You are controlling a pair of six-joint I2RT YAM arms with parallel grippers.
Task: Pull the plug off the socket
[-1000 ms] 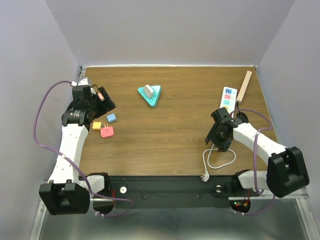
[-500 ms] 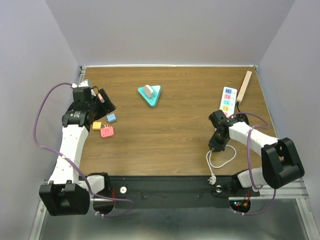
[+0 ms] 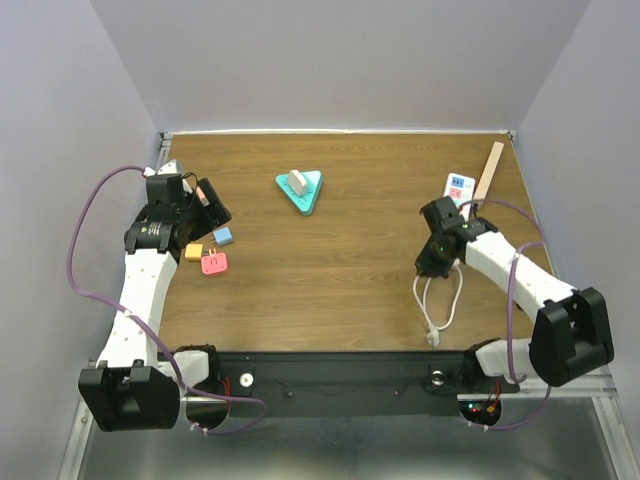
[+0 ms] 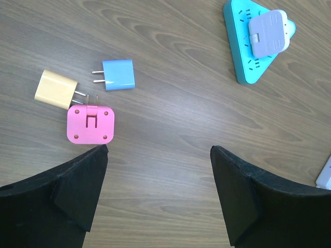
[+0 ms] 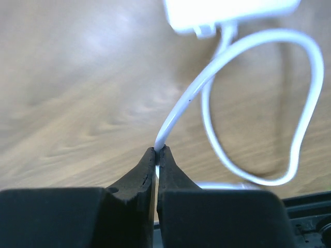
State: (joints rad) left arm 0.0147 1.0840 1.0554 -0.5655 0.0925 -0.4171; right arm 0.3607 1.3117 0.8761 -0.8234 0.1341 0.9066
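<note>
The right end effector (image 5: 156, 153) is pinched closed on the white cable (image 5: 222, 67), its two dark fingertips meeting on the cord just above the worktop (image 5: 77, 93). Only the right wrist view shows this grip, together with the cable's loop and the blurred end of the white power strip (image 5: 227, 11) that the cable runs into. The top view instead shows where it sits: on the right side of the worktop, on the near side of the power strip, with the cable trailing toward the near edge and ending in a loose cable plug (image 3: 433, 338), and a wooden stick (image 3: 489, 171) lying beside the strip. The left end effector (image 4: 159, 151) hovers over the left side with its fingers spread wide, gripping nothing. Its wrist view shows a pink adapter (image 4: 91, 124) just beside a yellow adapter (image 4: 55, 89), and a blue adapter (image 4: 118, 75) near them. Farther out lies the teal triangular socket (image 4: 237, 36) with the grey-white plug (image 4: 268, 32) seated in it, well apart from both end effectors.
</note>
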